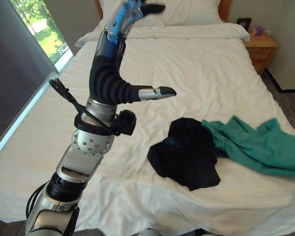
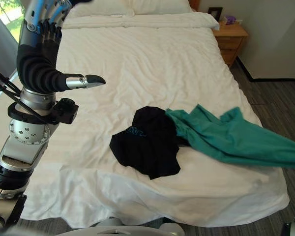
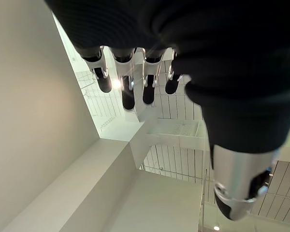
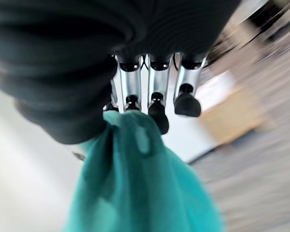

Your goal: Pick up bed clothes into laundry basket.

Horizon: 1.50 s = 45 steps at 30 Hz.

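Matt teal cloth garment (image 2: 236, 137), black one (image 2: 147, 142) (soft), wooden nightstand (image 2: 231, 37)

The green garment (image 2: 236, 137) runs off the picture's edge, partly covering the black garment (image 2: 147, 142).

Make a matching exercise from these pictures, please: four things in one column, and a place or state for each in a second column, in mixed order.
Things:
1. black garment
2. green garment
3. left hand
4. nightstand

Places or states:
A. raised high, fingers straight, holding nothing
B. lying flat on the white bed, free of any hand
C. beside the head of the bed
D. one end pinched in the right hand

Pairs: 1-B, 2-D, 3-A, 4-C
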{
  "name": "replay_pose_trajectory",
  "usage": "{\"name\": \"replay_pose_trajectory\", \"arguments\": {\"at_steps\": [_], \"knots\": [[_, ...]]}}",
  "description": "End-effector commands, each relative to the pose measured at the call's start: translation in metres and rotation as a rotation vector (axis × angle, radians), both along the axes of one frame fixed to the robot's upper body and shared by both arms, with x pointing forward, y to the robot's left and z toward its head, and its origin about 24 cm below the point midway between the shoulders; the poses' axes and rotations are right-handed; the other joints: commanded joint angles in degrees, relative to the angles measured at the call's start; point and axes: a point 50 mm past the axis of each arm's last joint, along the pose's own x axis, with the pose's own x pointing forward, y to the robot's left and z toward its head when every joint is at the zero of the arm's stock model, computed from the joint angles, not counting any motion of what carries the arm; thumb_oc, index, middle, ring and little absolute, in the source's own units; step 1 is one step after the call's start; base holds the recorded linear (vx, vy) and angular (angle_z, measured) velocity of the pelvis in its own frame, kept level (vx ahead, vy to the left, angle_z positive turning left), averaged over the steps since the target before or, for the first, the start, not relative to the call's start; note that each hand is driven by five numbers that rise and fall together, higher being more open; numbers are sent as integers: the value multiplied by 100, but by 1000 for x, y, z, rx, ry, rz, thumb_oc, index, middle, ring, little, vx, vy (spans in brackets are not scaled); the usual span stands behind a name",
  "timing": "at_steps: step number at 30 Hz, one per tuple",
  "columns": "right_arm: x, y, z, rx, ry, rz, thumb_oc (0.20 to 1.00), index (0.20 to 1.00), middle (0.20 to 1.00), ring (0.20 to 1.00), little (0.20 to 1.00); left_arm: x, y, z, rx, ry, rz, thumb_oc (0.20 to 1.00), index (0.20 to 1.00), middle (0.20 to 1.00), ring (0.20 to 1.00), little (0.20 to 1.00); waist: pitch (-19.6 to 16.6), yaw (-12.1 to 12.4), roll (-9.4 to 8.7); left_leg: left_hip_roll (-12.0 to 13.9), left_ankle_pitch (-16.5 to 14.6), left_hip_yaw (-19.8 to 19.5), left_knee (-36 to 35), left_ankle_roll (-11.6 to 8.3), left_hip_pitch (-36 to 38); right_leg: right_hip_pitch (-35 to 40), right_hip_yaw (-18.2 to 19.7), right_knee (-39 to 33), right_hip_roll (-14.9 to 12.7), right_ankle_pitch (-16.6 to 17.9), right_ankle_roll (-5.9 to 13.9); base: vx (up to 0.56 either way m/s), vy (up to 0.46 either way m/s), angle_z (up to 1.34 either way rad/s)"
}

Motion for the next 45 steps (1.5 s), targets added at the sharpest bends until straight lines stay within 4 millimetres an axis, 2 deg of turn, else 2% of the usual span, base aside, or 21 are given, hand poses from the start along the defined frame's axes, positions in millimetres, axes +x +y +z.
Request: {"name": "replay_pose_trajectory", "arguments": {"at_steps": [1, 5, 11, 13, 17, 20, 22, 24, 25, 29, 31, 32, 33, 35, 36, 37, 39, 40, 42, 43, 45], "knots": [[-13, -11, 9, 18, -49, -45, 200, 200, 200, 200, 200, -7, 15, 0, -10, -18, 35, 1000, 1000, 1000, 1000, 1000, -232, 181, -294, 428, -1030, -201, 69, -399, 418, -109, -409, 77, -116, -176, 149, -30, -37, 16], [-48, -1, -32, 159, 32, -132, 200, 200, 200, 200, 200, -2, 24, -11, 17, 45, 98, 1000, 1000, 1000, 1000, 1000, -190, 235, -304, 426, -988, -320, 69, -432, 394, -38, -542, 77, -87, -229, 120, -39, -50, 33], [-61, 41, -98, 380, 259, -79, 200, 200, 200, 200, 200, 29, 9, -35, 110, 188, 101, 1000, 1000, 1000, 1000, 1000, -119, 154, -236, 466, -996, -247, 69, -469, 470, 37, -586, 77, -56, -267, 87, -15, -40, 15], [-60, 49, -107, 410, 290, -52, 200, 200, 200, 200, 200, 38, 1, -40, 140, 205, 103, 1000, 1000, 1000, 1000, 1000, -89, 135, -225, 477, -937, -211, 69, -469, 458, 13, -562, 77, -51, -219, 75, -26, -12, -1], [-61, 113, -164, 579, 502, 147, 200, 200, 200, 200, 200, 74, -36, -62, 260, 289, 126, 1000, 1000, 1000, 1000, 1000, -38, -124, -132, 524, -964, -82, 69, -474, 493, -22, -471, 77, -33, -215, 71, -20, -9, -18], [-86, 165, -199, 727, 644, 257, 200, 200, 200, 200, 200, 100, -66, -83, 417, 355, 170, 1000, 1000, 1000, 1000, 1000, 19, -386, -56, 555, -942, 36, 69, -473, 471, -125, -329, 77, -11, -180, 78, 24, 0, -12], [-86, 166, -199, 728, 643, 256, 200, 200, 200, 200, 200, 100, -67, -83, 418, 354, 168, 1000, 1000, 1000, 1000, 1000, 16, -369, -58, 557, -944, 41, 69, -473, 469, -130, -323, 77, -10, -179, 77, 1, 6, -38], [-104, 198, -215, 822, 678, 281, 200, 200, 200, 200, 200, 121, -82, -110, 579, 426, 262, 1000, 1000, 1000, 1000, 1000, 37, -576, 14, 590, -935, 161, 69, -494, 409, -264, -211, 77, 26, -145, 96, 15, 0, -37], [-105, 199, -215, 823, 677, 279, 200, 200, 200, 200, 200, 122, -84, -110, 579, 424, 260, 1000, 1000, 1000, 1000, 1000, 34, -561, 13, 590, -936, 164, 69, -494, 407, -268, -208, 77, 26, -145, 96, 30, -10, -16], [-120, 215, -222, 871, 693, 259, 200, 200, 200, 200, 200, 138, -80, -157, 784, 544, 403, 1000, 1000, 1000, 1000, 1000, 54, -721, 21, 633, -908, 248, 69, -526, 359, -364, -153, 77, 55, -141, 106, 12, -16, -20], [-117, 216, -222, 869, 670, 250, 200, 200, 200, 200, 200, 142, -67, -190, 904, 640, 506, 1000, 1000, 1000, 1000, 1000, 82, -765, 10, 645, -874, 275, 69, -540, 278, -465, -138, 77, 65, -120, 110, -28, -27, -22], [-117, 216, -222, 869, 669, 248, 200, 200, 200, 200, 200, 142, -68, -191, 904, 638, 505, 1000, 1000, 1000, 1000, 1000, 75, -757, 16, 645, -874, 276, 69, -540, 270, -473, -137, 77, 65, -120, 110, -66, -32, -22], [-102, 214, -221, 849, 630, 263, 200, 200, 200, 200, 200, 143, -47, -224, 1050, 761, 631, 1000, 1000, 1000, 1000, 1000, 119, -815, 5, 663, -843, 332, 69, -557, 169, -593, -64, 77, 94, -85, 119, -69, -37, -13], [-87, 212, -219, 833, 599, 283, 200, 200, 200, 200, 200, 139, -21, -244, 1152, 852, 724, 1000, 1000, 1000, 1000, 1000, 142, -849, -9, 690, -831, 384, 69, -576, 110, -685, -18, 77, 116, -55, 120, -73, -54, -18], [-75, 205, -215, 816, 558, 295, 200, 200, 200, 200, 200, 136, 5, -253, 1226, 894, 793, 520, 520, 520, 520, 520, 173, -856, 9, 708, -821, 407, 69, -589, 70, -740, 8, 77, 133, -41, 111, -60, -60, -12], [-65, 202, -213, 798, 529, 310, 200, 200, 200, 200, 200, 132, 12, -259, 1279, 886, 818, 253, 253, 253, 253, 253, 200, -861, 21, 717, -814, 426, 69, -597, 58, -759, 21, 77, 143, -35, 110, -60, -59, -6], [-55, 197, -209, 777, 500, 340, 200, 200, 200, 200, 200, 129, 24, -263, 1388, 863, 839, 200, 200, 200, 200, 200, 233, -856, 44, 749, -811, 463, 69, -611, 44, -799, 51, 77, 173, -42, 100, -48, -55, -16], [-47, 195, -206, 761, 477, 369, 200, 200, 200, 200, 200, 131, 43, -258, 1489, 822, 887, 200, 200, 200, 200, 200, 259, -877, 86, 776, -821, 504, 69, -614, 49, -818, 80, 77, 203, -52, 100, -48, -83, -15], [-6, 203, -199, 706, 451, 518, 200, 200, 200, 200, 200, 144, 52, -233, 1585, 650, 978, 200, 200, 200, 200, 200, 314, -746, 147, 787, -803, 496, 69, -588, 113, -787, 147, 77, 269, -83, 78, -42, -60, -14], [-5, 204, -198, 706, 450, 520, 200, 200, 200, 200, 200, 144, 53, -232, 1584, 650, 980, 200, 200, 200, 200, 200, 334, -741, 141, 789, -807, 509, 69, -587, 129, -777, 160, 77, 271, -81, 79, -80, -3, -13], [26, 209, -189, 649, 435, 627, 200, 200, 200, 200, 200, 173, 50, -165, 1429, 468, 1094, 200, 200, 200, 200, 200, 500, -585, 76, 440, -799, -492, 117, -449, 174, -854, 450, 77, 321, -9, 31, -172, -16, -26]]}}
